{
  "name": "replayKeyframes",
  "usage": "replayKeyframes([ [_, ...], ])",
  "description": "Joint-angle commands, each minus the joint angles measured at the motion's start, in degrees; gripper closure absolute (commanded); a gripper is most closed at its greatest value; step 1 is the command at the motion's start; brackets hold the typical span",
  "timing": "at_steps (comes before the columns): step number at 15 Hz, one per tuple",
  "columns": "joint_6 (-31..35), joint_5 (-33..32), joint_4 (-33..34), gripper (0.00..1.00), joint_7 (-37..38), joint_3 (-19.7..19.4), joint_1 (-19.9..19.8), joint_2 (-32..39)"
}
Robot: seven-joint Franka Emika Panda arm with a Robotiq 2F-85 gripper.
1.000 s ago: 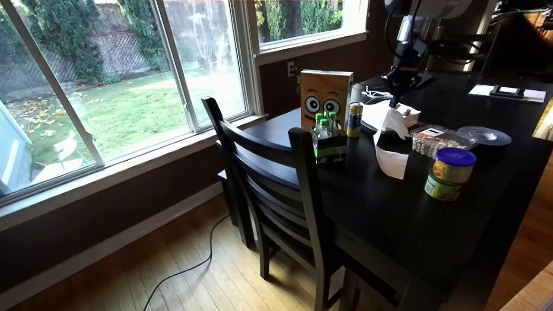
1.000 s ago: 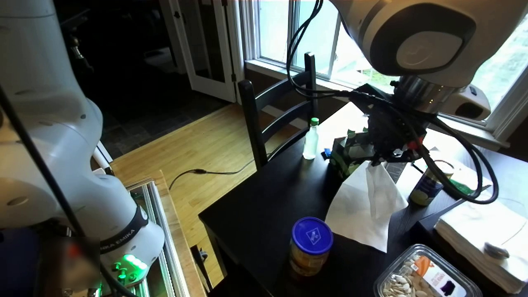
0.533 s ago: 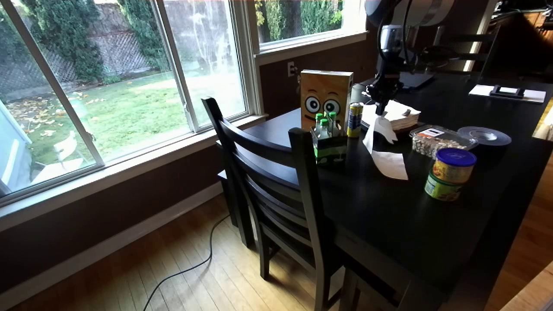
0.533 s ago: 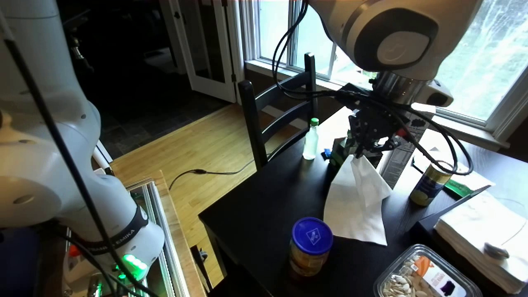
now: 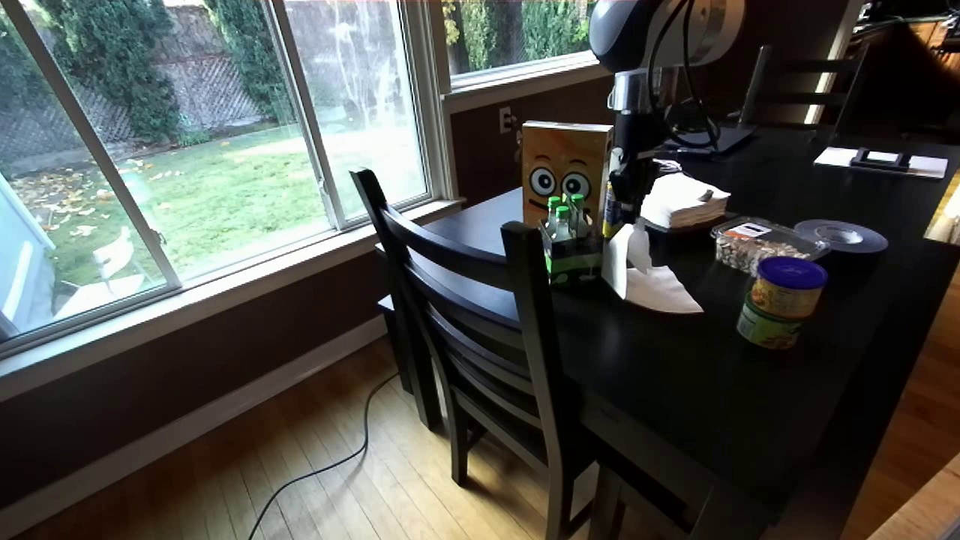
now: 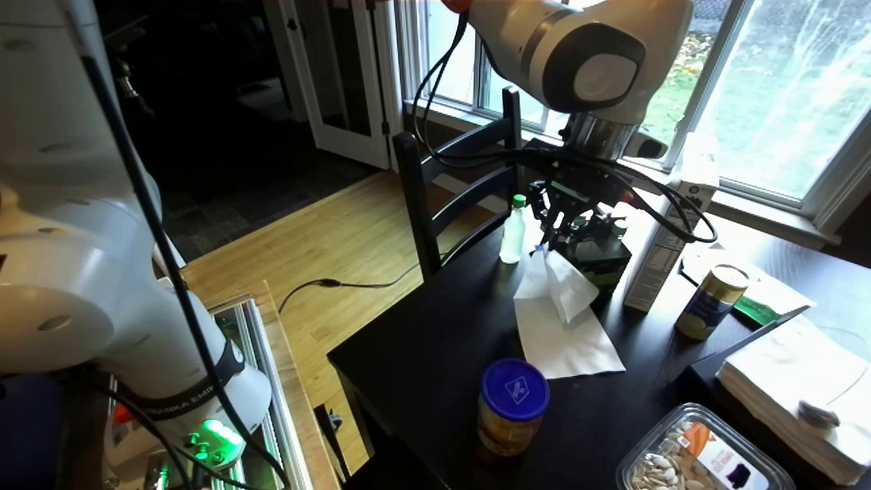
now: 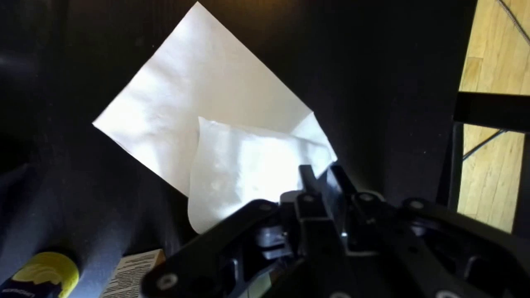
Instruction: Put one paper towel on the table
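A wide window [image 5: 225, 135] lets daylight into a room with a dark table [image 5: 660, 405] and a black slatted chair [image 5: 534, 322] at its edge. In an exterior view the paper towel [image 5: 666, 291] lies partly flat on the table, its raised end between the opening jaws. Just left of the paper towel stands a carrier [image 5: 574, 261] with green-capped bottles [image 5: 562, 226]; behind the paper towel is a stack of white sheets [image 5: 684, 204], and to the paper towel's right are a clear tub [image 5: 761, 251] and a blue-lidded can [image 5: 786, 298].

In an exterior view a single bottle [image 6: 512, 235] stands just beside the paper towel's raised end — the blue-lidded can sits near the flat end — and a loose fold hangs below the jaws.

In the wrist view the jaws are opening at the paper towel's near end, the rest spread across the table; a yellow-topped can [image 7: 45, 271] and part of a printed box [image 7: 132, 273] stand at the paper towel's lower left.
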Motion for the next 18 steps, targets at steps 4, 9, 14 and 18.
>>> replayKeyframes([
  [4, -0.04, -4.28, -3.98, 0.34, -0.92, -1.31, -0.03, -6.31],
  [9, 1.27, -9.15, -5.32, 0.02, 1.23, -4.53, -0.44, -10.24],
  [14, 1.21, -9.21, -6.85, 0.00, 1.97, -4.85, 0.08, -12.97],
  [18, -0.36, -8.58, -5.02, 0.00, 0.33, -4.72, 0.28, -11.56],
])
